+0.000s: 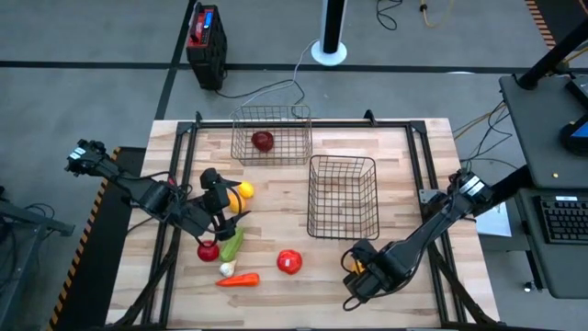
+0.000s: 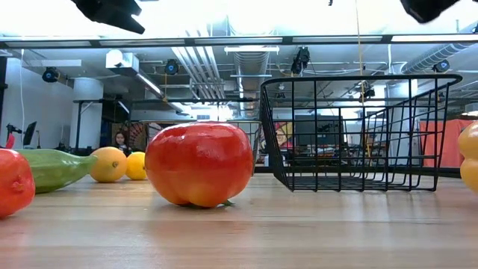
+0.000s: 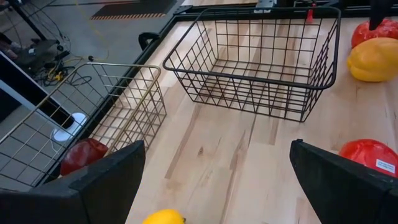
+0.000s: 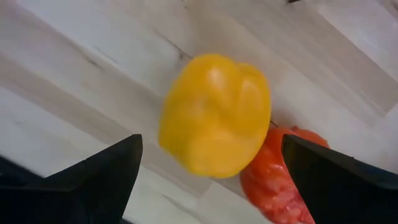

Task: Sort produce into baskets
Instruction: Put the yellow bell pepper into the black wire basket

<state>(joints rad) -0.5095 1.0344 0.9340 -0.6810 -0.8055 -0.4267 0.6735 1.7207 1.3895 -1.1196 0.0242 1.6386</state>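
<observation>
Hovering just over the yellow pepper (image 4: 214, 115), my right pincer (image 4: 211, 168) is released, its two dark fingers spread on either side of the pepper without touching it. The pepper lies on the table (image 1: 404, 184) near the front right corner, and a red piece (image 4: 280, 171) touches it from the right.

My left pincer (image 3: 214, 180) is also released and holds nothing; it hangs above the cluster of produce on the left half of the table. There I see a yellow round piece (image 1: 244, 191), a green cucumber (image 1: 231, 243), a red piece (image 1: 209, 249), white garlic (image 1: 226, 268) and an orange carrot (image 1: 238, 280). A red tomato (image 1: 289, 262) lies alone toward the middle; it carries a small white sticker, but I cannot read its writing.

The dark basket (image 1: 343, 196) stands empty in the middle of the table. The lighter wire basket (image 1: 271, 134) stands at the far edge and holds one dark red piece (image 1: 263, 141).

Beyond the table a red-and-black box (image 1: 206, 46) stands on the floor.
</observation>
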